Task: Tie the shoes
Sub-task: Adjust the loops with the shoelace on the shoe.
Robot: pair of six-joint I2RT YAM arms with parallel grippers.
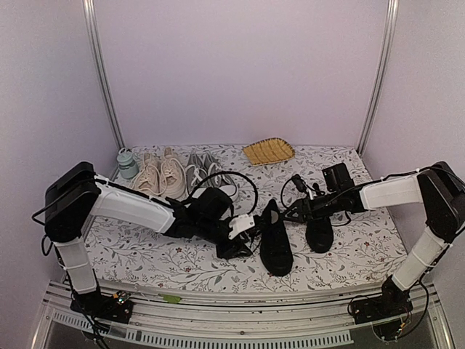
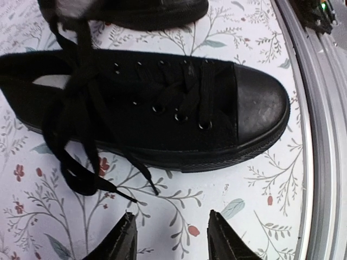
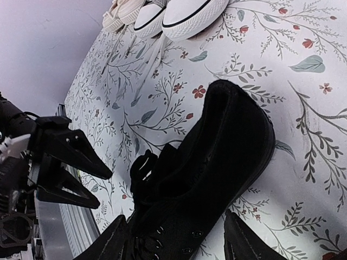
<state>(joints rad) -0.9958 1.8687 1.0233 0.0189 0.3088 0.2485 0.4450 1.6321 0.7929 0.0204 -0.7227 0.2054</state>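
Pale lavender walls close in a table (image 1: 145, 254) covered with a floral cloth.

From above, the black sneakers (image 1: 276, 243) sit near the middle of the table, toes toward the front edge, one a little right of the other. The left gripper (image 1: 236, 249) is low just beside the left-hand sneaker. The right gripper (image 1: 292, 215) reaches in between the two sneakers. Both are dark against dark canvas, so their fingers are hard to make out here. At the back stand a beige pair (image 1: 161, 174), a grey pair (image 1: 207, 173), a small bottle (image 1: 127, 163) and a woven tray (image 1: 268, 151).

Left wrist camera: one black sneaker lies across the frame, its toe cap (image 2: 261, 108) to the right. Its laces (image 2: 81, 135) are looped into a loose bow and hang over the side. Only the sole edge of the second sneaker shows at the top. The left gripper's fingertips (image 2: 127, 238) are spread apart above bare cloth, gripping nothing. A metal rail (image 2: 320, 135) runs down the right edge.

Right wrist camera: a black sneaker is seen from the heel, its front cut off by the bottom edge. The right gripper's fingertips (image 3: 244, 244) stand wide apart on either side of it; whether they touch it cannot be told. At the left, the left gripper shows again with its jaws parted and holding nothing.
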